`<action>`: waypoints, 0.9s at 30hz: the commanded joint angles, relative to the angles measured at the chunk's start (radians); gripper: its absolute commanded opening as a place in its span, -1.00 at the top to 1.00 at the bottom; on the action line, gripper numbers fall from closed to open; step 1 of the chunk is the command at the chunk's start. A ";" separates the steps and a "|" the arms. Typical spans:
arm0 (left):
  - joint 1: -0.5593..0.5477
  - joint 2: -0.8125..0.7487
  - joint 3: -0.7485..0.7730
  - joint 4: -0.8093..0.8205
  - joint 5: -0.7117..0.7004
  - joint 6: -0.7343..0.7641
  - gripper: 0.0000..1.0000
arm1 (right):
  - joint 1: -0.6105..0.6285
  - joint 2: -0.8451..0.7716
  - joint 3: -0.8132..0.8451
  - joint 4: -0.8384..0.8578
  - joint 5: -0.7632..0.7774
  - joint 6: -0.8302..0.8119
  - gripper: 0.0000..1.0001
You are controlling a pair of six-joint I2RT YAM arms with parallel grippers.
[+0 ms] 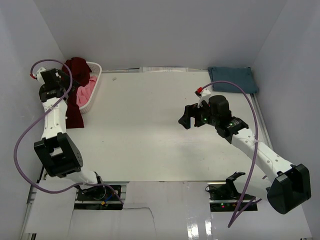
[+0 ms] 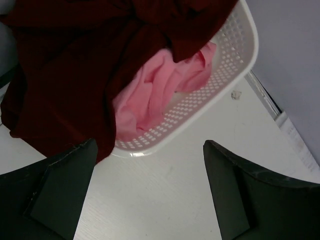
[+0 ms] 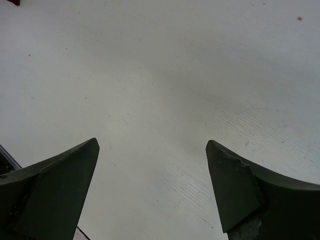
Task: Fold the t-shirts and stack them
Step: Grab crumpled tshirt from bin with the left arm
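Observation:
The dark maroon t-shirt (image 1: 75, 107) hangs over the near rim of the white lattice basket (image 1: 95, 75) at the back left and spills onto the table; it fills the upper left of the left wrist view (image 2: 65, 75). The pink t-shirt (image 1: 87, 92) lies crumpled inside the basket (image 2: 225, 70), as the left wrist view (image 2: 160, 90) also shows. The slate-blue t-shirt (image 1: 232, 80) lies folded at the back right corner. My left gripper (image 1: 70, 86) is open and empty just above the basket's edge (image 2: 150, 145). My right gripper (image 1: 186, 116) is open and empty over bare table (image 3: 152, 144).
The white table (image 1: 150, 130) is walled in by white panels at the back and both sides. A small scrap (image 1: 114, 78) lies near the back edge, right of the basket. The arm bases stand at the near edge.

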 commanded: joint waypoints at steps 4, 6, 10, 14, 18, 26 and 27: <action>0.046 0.228 0.244 -0.048 0.024 -0.062 -0.96 | 0.001 -0.055 0.001 0.062 -0.043 0.007 -0.86; 0.046 0.344 0.322 -0.068 0.027 -0.068 -0.95 | 0.001 -0.061 -0.002 0.062 -0.039 0.007 -0.86; 0.046 0.516 0.516 -0.103 0.039 -0.084 -0.79 | -0.001 -0.060 -0.008 0.061 -0.031 0.007 -0.86; 0.044 0.646 0.691 -0.115 -0.002 -0.090 -0.80 | -0.002 -0.044 -0.006 0.061 -0.037 0.005 -0.86; 0.046 0.734 0.799 -0.106 -0.074 -0.082 -0.83 | -0.001 -0.032 -0.008 0.071 -0.054 0.005 -0.86; 0.055 0.913 0.894 0.015 -0.079 -0.105 -0.89 | -0.001 -0.028 -0.008 0.074 -0.048 0.005 -0.86; 0.055 0.932 0.926 0.015 -0.076 -0.110 -0.89 | -0.002 -0.024 -0.008 0.074 -0.046 0.005 -0.85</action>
